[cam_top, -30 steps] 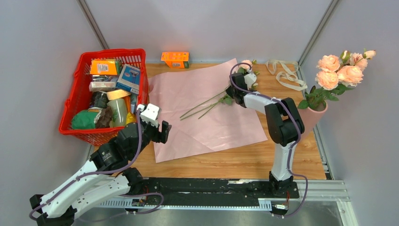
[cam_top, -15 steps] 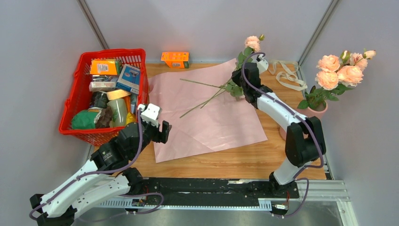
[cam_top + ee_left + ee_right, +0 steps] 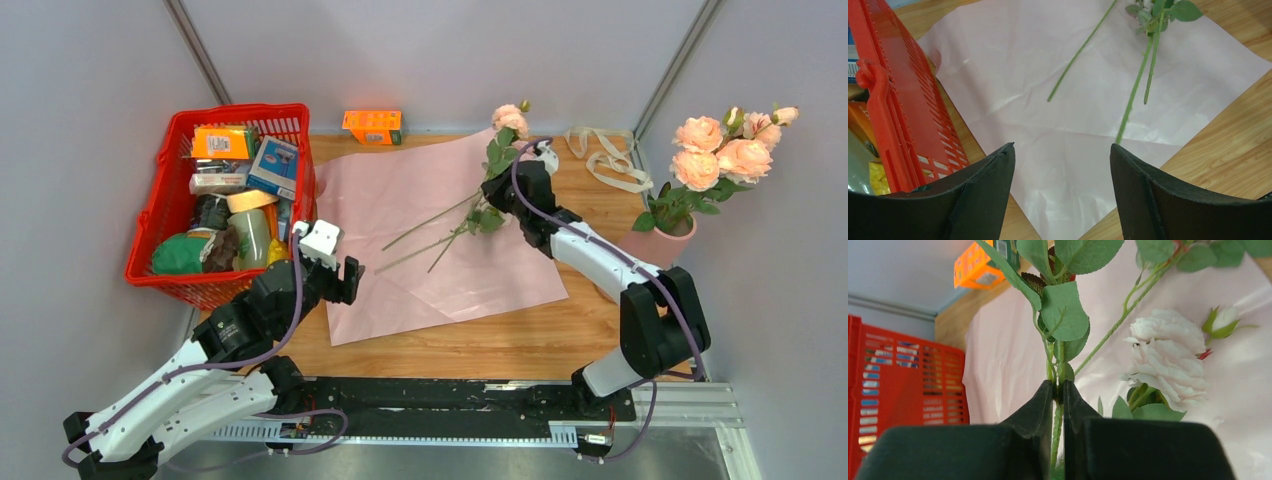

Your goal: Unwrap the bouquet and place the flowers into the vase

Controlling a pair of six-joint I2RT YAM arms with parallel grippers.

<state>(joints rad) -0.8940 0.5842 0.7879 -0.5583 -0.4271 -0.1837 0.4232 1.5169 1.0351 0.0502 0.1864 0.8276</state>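
Bench (image 3: 500, 340): our right tool (image 3: 1058, 390) clamped flowers (image 3: 497, 155) left of vase (image 3: 655, 245); left tool (image 3: 1062, 146) apart; we judged stems-first entry best.

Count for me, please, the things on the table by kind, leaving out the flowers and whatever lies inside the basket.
Red basket: 1
Pink paper sheet: 1
Orange box: 1
Cream ribbon: 1
Pink vase: 1
Total: 5
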